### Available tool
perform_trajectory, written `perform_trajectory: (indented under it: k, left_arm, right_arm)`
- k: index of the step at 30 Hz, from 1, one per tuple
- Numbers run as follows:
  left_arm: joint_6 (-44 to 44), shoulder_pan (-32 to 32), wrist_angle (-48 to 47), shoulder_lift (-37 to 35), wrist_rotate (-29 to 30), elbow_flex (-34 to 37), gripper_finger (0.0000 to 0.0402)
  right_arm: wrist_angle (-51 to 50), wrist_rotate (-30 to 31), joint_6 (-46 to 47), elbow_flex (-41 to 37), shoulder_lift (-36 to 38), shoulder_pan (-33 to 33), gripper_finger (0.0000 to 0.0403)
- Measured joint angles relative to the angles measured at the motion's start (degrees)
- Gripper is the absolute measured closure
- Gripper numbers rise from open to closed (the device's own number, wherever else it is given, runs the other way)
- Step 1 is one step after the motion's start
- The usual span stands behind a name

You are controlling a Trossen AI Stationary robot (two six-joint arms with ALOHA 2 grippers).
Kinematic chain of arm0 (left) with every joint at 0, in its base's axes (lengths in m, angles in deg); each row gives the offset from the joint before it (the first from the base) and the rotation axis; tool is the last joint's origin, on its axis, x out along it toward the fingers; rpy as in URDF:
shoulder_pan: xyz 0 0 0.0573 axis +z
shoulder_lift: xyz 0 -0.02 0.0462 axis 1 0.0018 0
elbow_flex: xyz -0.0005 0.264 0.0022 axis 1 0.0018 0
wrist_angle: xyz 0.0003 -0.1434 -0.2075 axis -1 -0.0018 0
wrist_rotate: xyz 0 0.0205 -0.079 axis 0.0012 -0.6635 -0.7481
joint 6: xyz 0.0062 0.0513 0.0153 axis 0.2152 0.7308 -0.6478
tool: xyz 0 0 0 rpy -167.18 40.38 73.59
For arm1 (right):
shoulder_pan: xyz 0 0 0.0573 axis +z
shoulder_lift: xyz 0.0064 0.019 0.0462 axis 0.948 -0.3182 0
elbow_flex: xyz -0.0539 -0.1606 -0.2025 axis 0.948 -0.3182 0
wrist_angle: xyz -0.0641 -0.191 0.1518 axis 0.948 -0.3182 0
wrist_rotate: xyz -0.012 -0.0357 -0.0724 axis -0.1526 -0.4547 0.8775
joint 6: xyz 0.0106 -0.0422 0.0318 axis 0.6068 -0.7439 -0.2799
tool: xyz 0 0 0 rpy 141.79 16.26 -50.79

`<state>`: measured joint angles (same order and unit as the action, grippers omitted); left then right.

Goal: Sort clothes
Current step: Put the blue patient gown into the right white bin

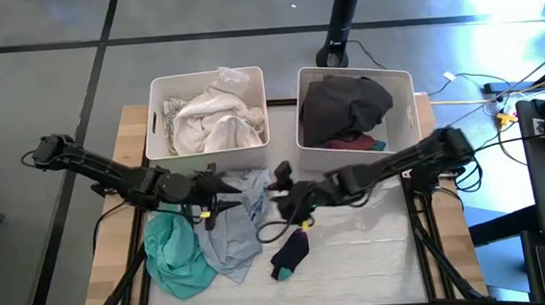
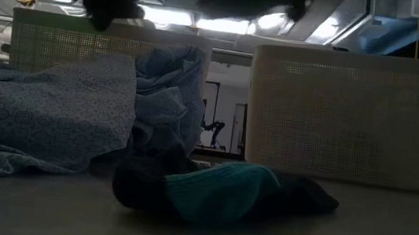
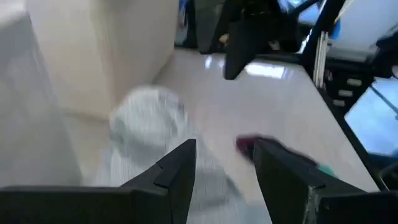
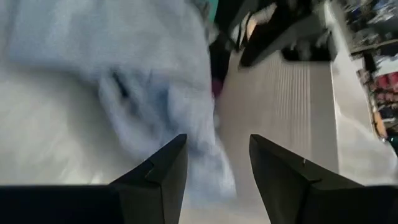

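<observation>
A pale grey-blue garment (image 1: 234, 227) lies crumpled in the middle of the table, with a teal-green one (image 1: 174, 255) spread to its left. A black sock with a teal toe (image 1: 289, 254) lies on the table near the front edge (image 2: 225, 190). My left gripper (image 1: 225, 187) hovers open over the grey-blue garment's far end (image 3: 149, 118). My right gripper (image 1: 280, 192) faces it from the right, also open, with the same garment (image 4: 124, 74) ahead of its fingers. In the low view both grippers stand well above the cloth.
Two white bins stand along the far edge. The left bin (image 1: 155, 122) holds white clothes (image 1: 212, 118); the right bin (image 1: 406, 105) holds black, dark red and teal ones (image 1: 342, 109). The table's near right part (image 1: 376, 251) is bare.
</observation>
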<state>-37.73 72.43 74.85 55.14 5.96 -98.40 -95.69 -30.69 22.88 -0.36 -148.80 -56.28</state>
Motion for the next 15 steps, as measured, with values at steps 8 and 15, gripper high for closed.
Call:
perform_trajectory:
  k: [8,15]
  left_arm:
    - [-9.44,-1.19,-12.99,-3.1,5.57,0.05,0.0249]
    - [-11.65,-0.48,-15.62,-3.36,8.57,0.09,0.0249]
  right_arm:
    - [19.32,-4.34,-1.43,0.29,-11.26,-0.18,0.0228]
    - [33.71,-3.28,0.24,0.4,-19.25,-0.25,0.0228]
